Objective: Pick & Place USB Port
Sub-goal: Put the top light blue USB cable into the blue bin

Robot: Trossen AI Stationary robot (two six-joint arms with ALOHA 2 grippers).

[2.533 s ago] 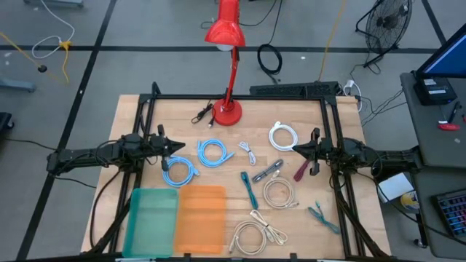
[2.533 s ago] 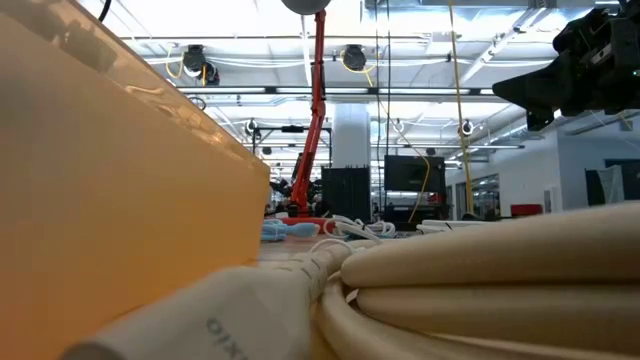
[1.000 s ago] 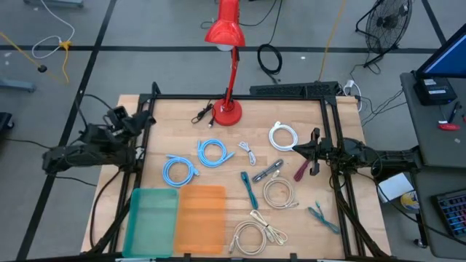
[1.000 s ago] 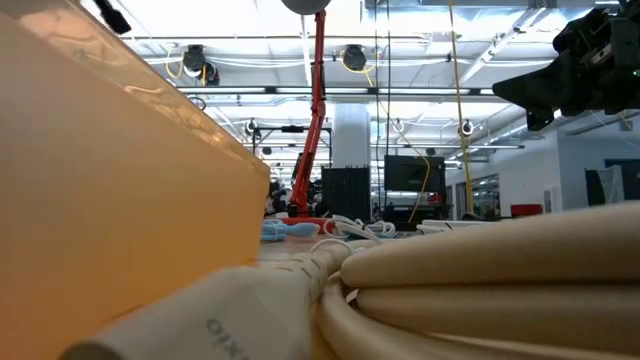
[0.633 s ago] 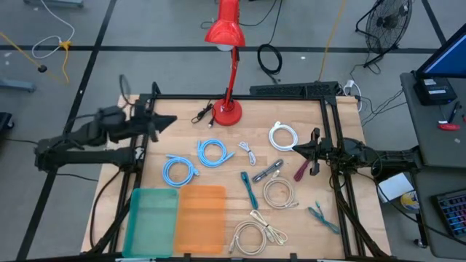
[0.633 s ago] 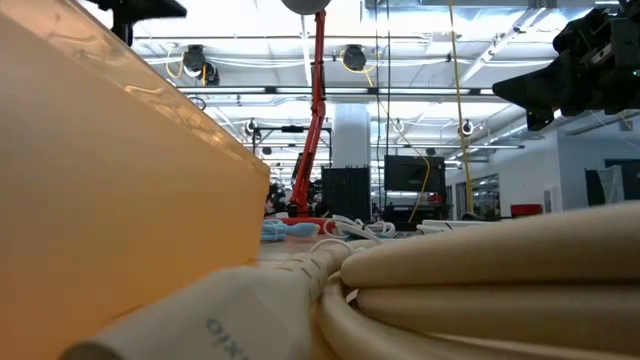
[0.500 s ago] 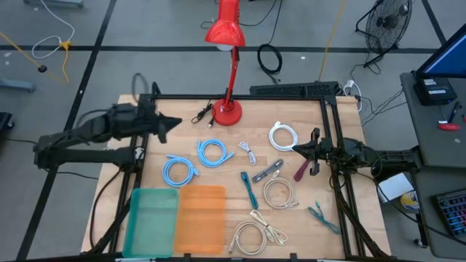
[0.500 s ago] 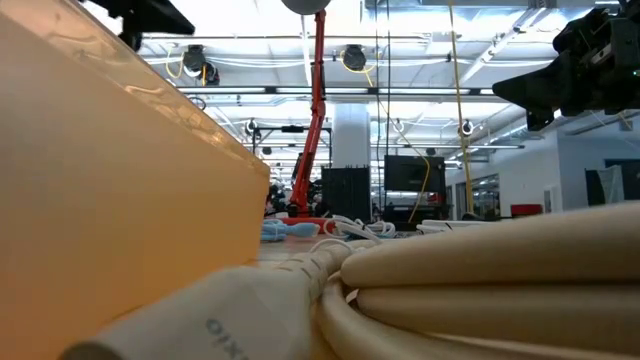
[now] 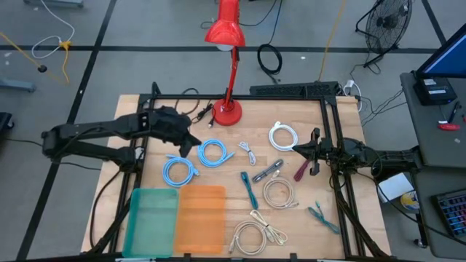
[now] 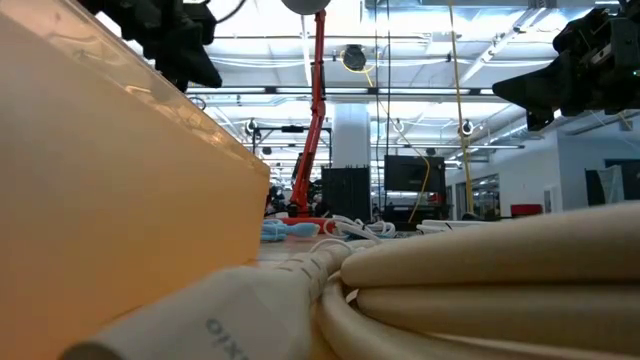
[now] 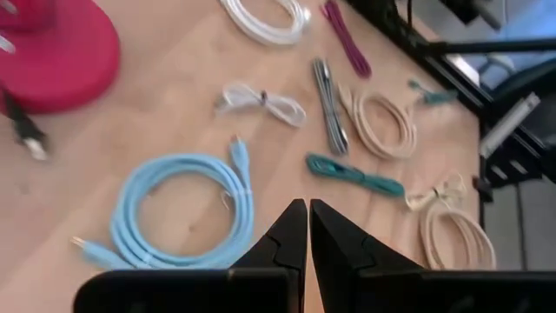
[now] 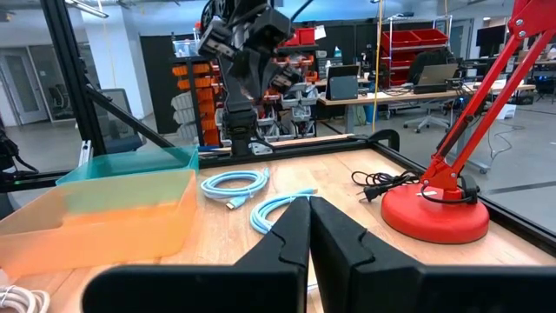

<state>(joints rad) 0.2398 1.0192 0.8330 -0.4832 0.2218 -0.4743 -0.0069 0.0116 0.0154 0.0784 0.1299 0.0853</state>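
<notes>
Blue USB cable [image 9: 212, 152] lies coiled on counter [image 9: 291, 116], ungrasped. Left claw [image 9: 188, 141], fingers together, hovers just beside it: approach step. Next move likely: part fingers, descend onto coil. Right claw [image 9: 296, 150] together, waiting at right side.

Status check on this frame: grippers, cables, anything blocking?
Left gripper shut, empty, above blue cable. Right gripper shut, parked by white cable. No obstruction seen.

In the low view the orange bin [image 10: 110, 200] and cream cable [image 10: 480, 290] hide the table
</notes>
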